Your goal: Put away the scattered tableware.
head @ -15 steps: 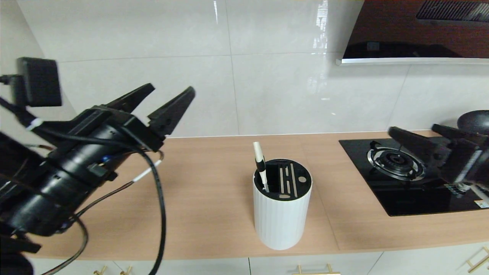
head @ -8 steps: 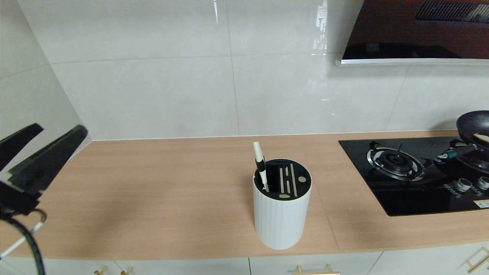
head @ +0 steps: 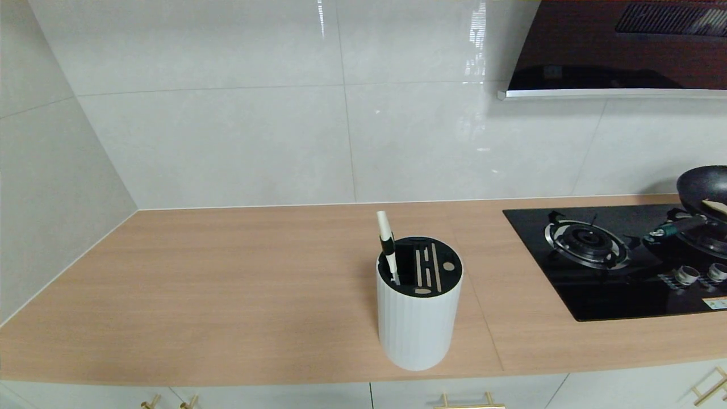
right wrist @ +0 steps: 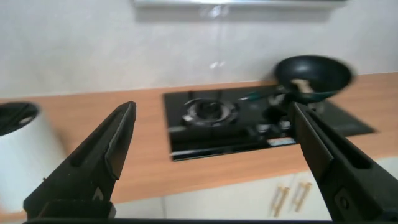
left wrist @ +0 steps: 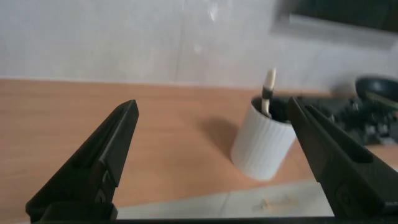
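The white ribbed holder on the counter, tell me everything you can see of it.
The white holder is an upright cylinder with fine vertical ribs, smooth and matte. Its black top insert has narrow slots and small holes. One utensil with a white and black handle stands in an opening on the insert's left side, leaning slightly. The holder stands on the wooden countertop near its front edge, apart from the gas hob on its right.

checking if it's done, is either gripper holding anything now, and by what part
Nothing is held: the left gripper and the right gripper are both open and empty.
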